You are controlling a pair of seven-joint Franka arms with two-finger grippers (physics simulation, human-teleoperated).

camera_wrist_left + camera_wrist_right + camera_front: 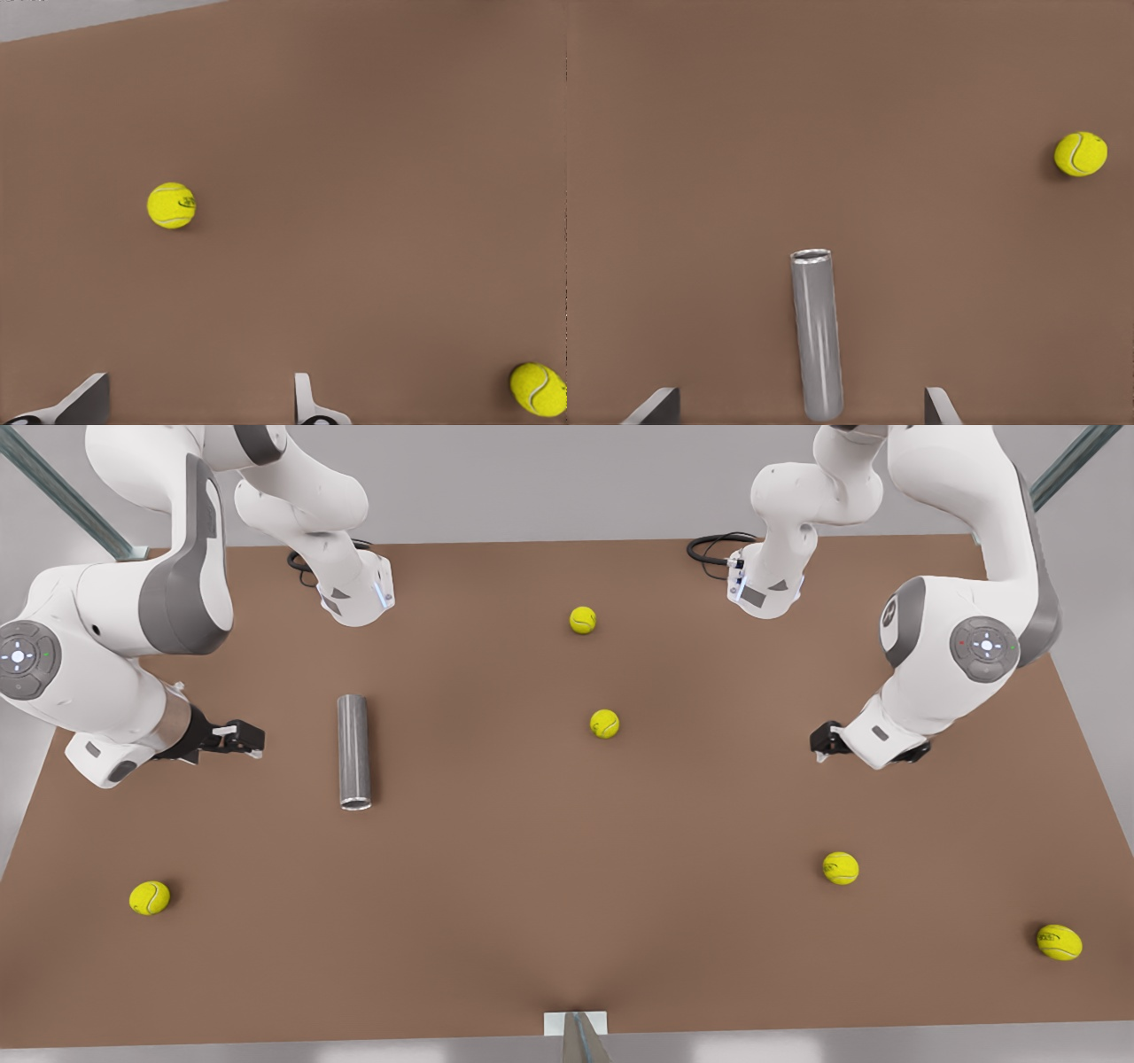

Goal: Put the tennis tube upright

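The tennis tube (353, 751), a slim grey metallic cylinder, lies flat on the brown table (567, 921) toward the front view's left, its lighter rim facing the near edge. My right gripper (252, 737) hovers just beside it on the front view's left, not touching. In the right wrist view the tennis tube (815, 336) lies lengthwise ahead of the open right gripper (799, 398), whose fingers hold nothing. My left gripper (819, 742) waits over the table at the front view's right. The left wrist view shows this gripper (199, 385) open and holding nothing.
Several yellow tennis balls lie scattered: one at the back middle (582, 619), one at the centre (604, 724), one front left (149, 897), two front right (840, 867) (1060, 942). A metal post (580, 1036) stands at the near table edge.
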